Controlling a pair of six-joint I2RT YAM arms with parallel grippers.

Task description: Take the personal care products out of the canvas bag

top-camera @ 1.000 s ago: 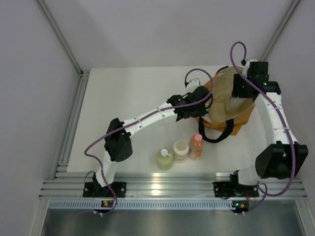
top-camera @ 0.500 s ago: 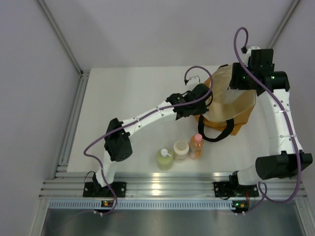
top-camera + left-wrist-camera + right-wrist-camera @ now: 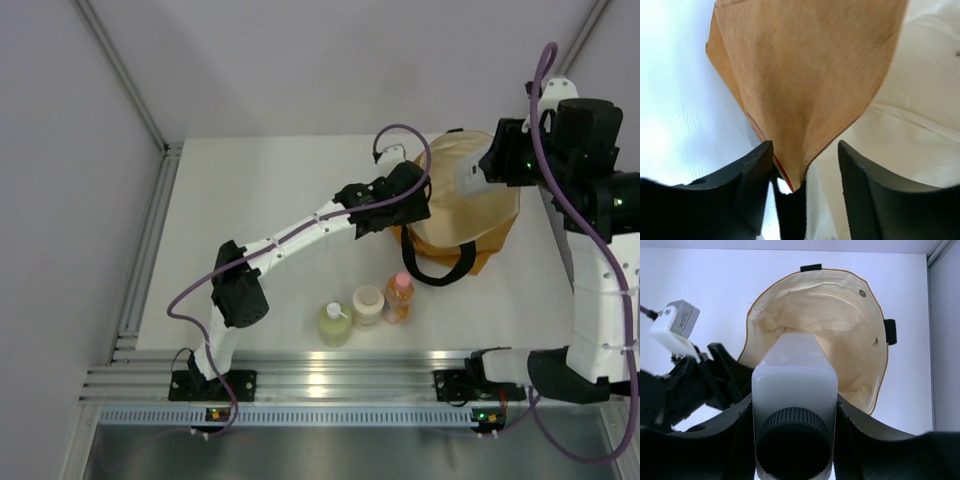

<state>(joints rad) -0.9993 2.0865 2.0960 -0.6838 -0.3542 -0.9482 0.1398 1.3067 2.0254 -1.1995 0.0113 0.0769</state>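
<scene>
The mustard-tan canvas bag [image 3: 470,225] lies at the back right, and its cream lining [image 3: 840,325] shows open in the right wrist view. My right gripper [image 3: 478,172] hangs high above the bag, shut on the clear square bottle [image 3: 792,372] with the black cap [image 3: 794,440]. My left gripper [image 3: 418,200] is at the bag's left rim. Its jaws stand open, with the tan rim fabric [image 3: 805,75] loose between the fingers [image 3: 747,175]. A yellow-green pump bottle [image 3: 334,325], a cream jar [image 3: 367,305] and an orange bottle with a pink cap [image 3: 398,298] stand in a row on the table.
The bag's black strap handle [image 3: 440,270] loops toward the three standing containers. Grey walls close in the white table [image 3: 260,200] on the left and at the back. An aluminium rail [image 3: 330,385] runs along the near edge, by the arm bases.
My right arm has risen well above the bag, carrying the square bottle up out of it. My left gripper has opened and let go of the bag's rim.
</scene>
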